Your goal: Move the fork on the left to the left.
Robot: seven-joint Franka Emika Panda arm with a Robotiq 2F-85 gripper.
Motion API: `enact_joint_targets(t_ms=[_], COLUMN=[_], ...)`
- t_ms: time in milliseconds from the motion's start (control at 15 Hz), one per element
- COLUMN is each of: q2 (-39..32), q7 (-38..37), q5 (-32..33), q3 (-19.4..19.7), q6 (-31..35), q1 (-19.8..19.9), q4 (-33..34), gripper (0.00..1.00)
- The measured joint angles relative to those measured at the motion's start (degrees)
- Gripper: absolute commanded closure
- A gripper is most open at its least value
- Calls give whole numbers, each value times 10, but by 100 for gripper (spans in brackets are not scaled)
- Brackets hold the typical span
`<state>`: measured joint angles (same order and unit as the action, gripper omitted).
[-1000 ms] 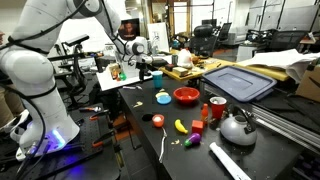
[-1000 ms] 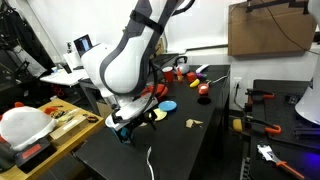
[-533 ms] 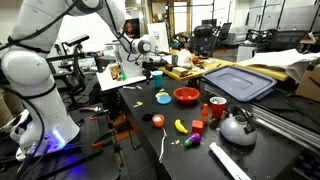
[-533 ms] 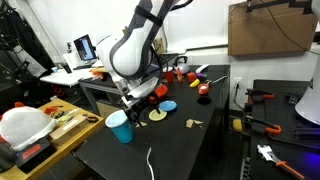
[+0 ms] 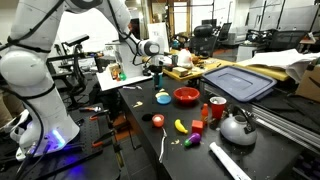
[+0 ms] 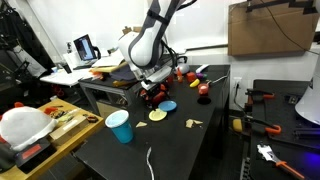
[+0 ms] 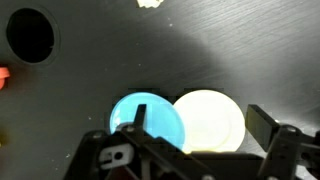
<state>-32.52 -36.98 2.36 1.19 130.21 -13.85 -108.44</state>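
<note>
I see a white fork in both exterior views. My gripper [image 7: 200,125] is open and empty, hovering low over a blue disc [image 7: 145,120] and a pale yellow disc [image 7: 208,122] that lie side by side on the black table [image 7: 250,50]. In both exterior views the gripper [image 6: 152,92] [image 5: 152,70] hangs over the table's middle, close to the blue disc [image 6: 168,105] and the yellow disc [image 6: 158,116].
A blue cup [image 6: 119,127] stands near the table's front corner. A red bowl [image 5: 186,96], a red cup [image 5: 216,108], a metal kettle [image 5: 237,127], a banana [image 5: 181,125] and a red block [image 5: 157,120] sit on the table. A blue-lidded bin [image 5: 240,80] lies behind.
The arm has swung away from the blue cup, which stays standing near the front corner, and moved back over the two discs.
</note>
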Motion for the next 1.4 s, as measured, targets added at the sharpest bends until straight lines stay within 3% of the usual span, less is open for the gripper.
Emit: enact_joint_targets(t_ms=[667, 1400], q2=[38, 95], q7=[141, 276], q5=[-1, -2], q3=[25, 42], q6=[46, 63], q1=[91, 162], q4=[-73, -130], gripper=[0, 0])
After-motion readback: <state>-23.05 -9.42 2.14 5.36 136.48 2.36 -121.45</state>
